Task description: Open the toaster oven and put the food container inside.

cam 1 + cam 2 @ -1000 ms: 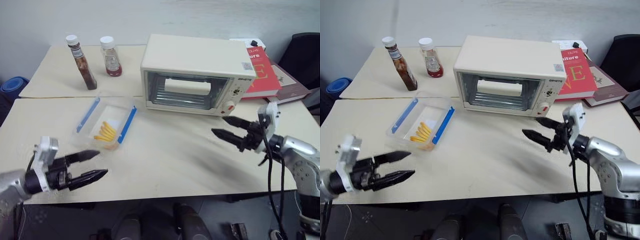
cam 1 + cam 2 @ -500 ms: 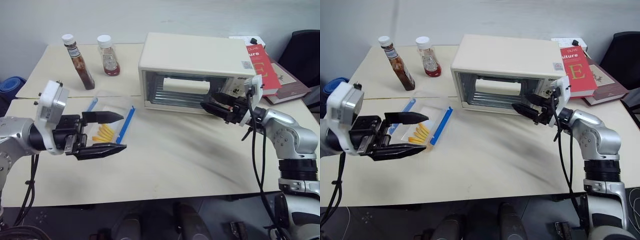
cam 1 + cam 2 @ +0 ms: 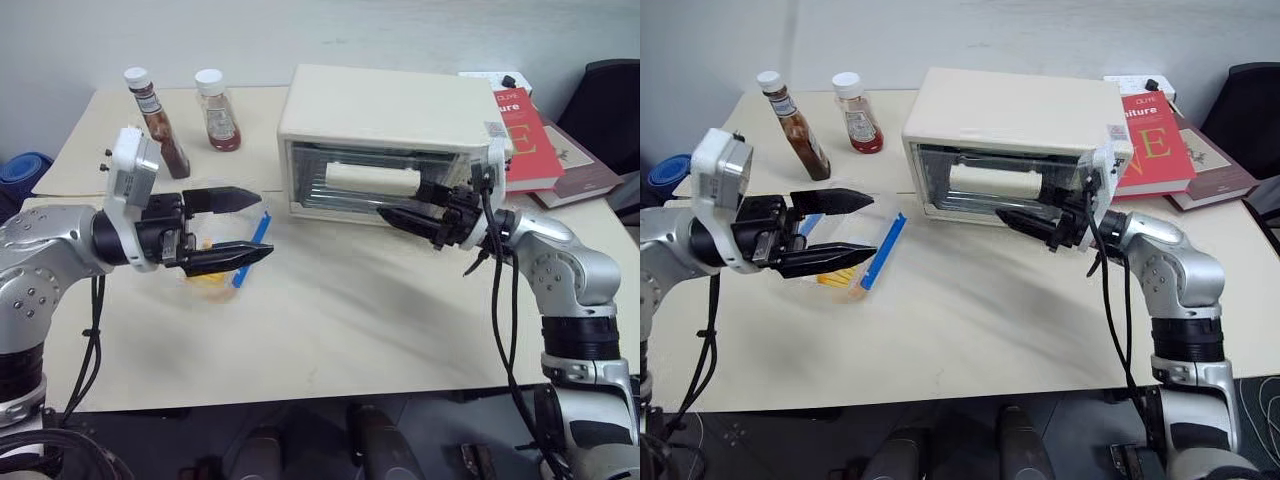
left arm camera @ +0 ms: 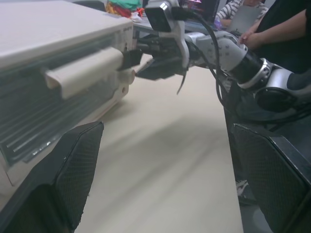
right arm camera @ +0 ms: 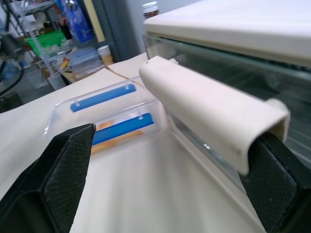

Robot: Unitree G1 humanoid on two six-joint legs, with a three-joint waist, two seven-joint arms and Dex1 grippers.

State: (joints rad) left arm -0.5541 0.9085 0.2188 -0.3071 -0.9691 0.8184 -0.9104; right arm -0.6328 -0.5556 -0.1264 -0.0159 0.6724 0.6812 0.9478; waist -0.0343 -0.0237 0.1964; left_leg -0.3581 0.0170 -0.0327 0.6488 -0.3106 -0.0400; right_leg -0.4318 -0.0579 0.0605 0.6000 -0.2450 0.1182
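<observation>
You've only just begun: the toaster oven looks slightly open at the table's far side, the food container sits left of it, both grippers spread empty.

Food container left of toaster oven

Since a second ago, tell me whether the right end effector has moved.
Yes. The right end effector moved left, from beside the red knob to the toaster oven's door handle.
</observation>
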